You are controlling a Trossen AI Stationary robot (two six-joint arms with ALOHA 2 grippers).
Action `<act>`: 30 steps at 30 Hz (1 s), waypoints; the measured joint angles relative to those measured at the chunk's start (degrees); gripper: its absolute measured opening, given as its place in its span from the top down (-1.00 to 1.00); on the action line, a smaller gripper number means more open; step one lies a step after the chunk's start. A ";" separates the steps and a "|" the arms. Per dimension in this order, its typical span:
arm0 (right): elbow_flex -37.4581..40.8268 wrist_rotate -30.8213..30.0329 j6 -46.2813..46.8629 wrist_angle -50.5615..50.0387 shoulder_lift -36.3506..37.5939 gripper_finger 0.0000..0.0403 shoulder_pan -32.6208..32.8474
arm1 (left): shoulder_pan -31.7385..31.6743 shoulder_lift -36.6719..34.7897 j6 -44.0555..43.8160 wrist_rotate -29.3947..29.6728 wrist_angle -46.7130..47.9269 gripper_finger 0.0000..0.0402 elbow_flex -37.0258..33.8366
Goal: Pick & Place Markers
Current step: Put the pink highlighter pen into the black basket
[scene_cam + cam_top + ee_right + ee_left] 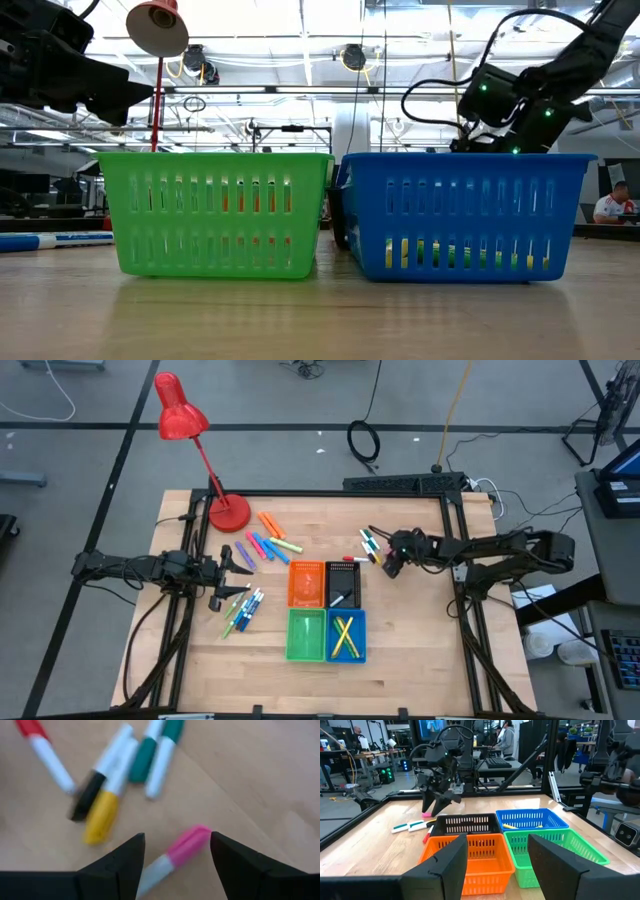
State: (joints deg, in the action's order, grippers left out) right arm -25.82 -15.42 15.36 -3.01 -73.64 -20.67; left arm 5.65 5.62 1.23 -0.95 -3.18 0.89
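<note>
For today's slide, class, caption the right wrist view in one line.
Open right gripper poised over a pink-capped white marker, other capped markers scattered beyond.

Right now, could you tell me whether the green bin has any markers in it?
No, in the high view the green bin shows only its bare floor, while the blue bin beside it holds yellow markers.

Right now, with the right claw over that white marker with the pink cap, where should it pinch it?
Probably mid-barrel, coming straight down. The white marker with the pink cap lies flat on the wooden table, lengthwise between the right gripper's open fingers, so the gripper should turn to pinch across it.
</note>
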 joint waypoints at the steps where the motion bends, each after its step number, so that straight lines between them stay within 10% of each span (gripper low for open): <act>1: -0.60 -1.08 0.02 -1.42 0.03 -0.05 0.00 | 0.00 0.00 0.00 0.00 0.00 -0.05 0.00; 30: -2.29 -0.95 -1.08 -14.22 0.14 0.15 0.00 | 0.00 -0.02 0.00 0.00 0.00 -0.05 0.00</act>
State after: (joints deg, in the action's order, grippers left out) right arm -28.12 -16.38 14.28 -17.23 -73.49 -20.67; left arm 5.65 5.61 1.23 -0.95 -3.18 0.89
